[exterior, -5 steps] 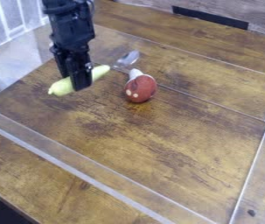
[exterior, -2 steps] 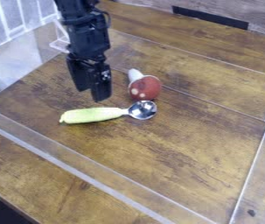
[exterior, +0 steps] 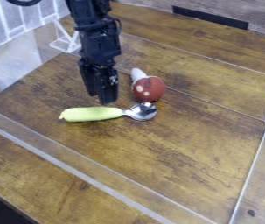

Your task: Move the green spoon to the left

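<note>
The green spoon [exterior: 91, 114] lies flat on the wooden table, its yellow-green handle pointing left and its silver bowl [exterior: 144, 111] to the right. My gripper [exterior: 101, 93] hangs pointing down just behind the handle, above the wood. It holds nothing and its dark fingers [exterior: 91, 86] stand slightly apart. The spoon's bowl rests close in front of the red-brown rounded object [exterior: 149, 87].
The red-brown object has a white tip [exterior: 135, 73] pointing to the back. A low clear plastic wall [exterior: 65, 166] runs along the front and sides of the wooden board. A black strip [exterior: 211, 16] lies at the far edge.
A second ago my gripper held the spoon by its handle above the table. It has let go; the spoon now lies on the wood, and the gripper has shifted right.
</note>
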Robot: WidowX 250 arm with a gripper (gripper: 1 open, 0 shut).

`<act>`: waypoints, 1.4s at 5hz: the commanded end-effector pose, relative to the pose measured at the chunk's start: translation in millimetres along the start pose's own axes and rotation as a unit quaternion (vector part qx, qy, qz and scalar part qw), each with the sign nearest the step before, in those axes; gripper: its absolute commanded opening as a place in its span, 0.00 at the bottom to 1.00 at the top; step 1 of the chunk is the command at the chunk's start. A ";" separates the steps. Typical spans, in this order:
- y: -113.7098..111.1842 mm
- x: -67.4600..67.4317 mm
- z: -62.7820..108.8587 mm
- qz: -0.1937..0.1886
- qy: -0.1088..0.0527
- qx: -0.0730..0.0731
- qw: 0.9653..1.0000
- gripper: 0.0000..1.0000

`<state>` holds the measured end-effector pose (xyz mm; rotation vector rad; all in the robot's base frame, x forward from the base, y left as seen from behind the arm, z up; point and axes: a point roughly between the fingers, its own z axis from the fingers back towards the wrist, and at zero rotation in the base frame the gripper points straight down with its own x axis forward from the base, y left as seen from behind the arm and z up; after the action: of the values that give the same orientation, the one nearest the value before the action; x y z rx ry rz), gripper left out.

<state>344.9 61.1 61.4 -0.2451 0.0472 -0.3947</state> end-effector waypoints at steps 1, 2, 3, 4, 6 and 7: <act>-3.1 1.4 23.1 0.010 -0.023 0.019 1.000 0.00; -9.0 1.1 32.2 0.019 -0.023 0.017 0.999 0.00; -12.4 3.7 30.6 0.018 -0.022 0.016 0.999 0.00; -15.7 6.2 28.1 0.017 -0.020 0.016 1.000 0.00; 0.4 2.3 19.0 -0.087 0.009 0.013 0.996 0.00; 2.0 0.0 10.0 -0.069 0.006 0.010 0.998 0.00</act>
<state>347.0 62.1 56.9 -0.2484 0.0777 -0.5355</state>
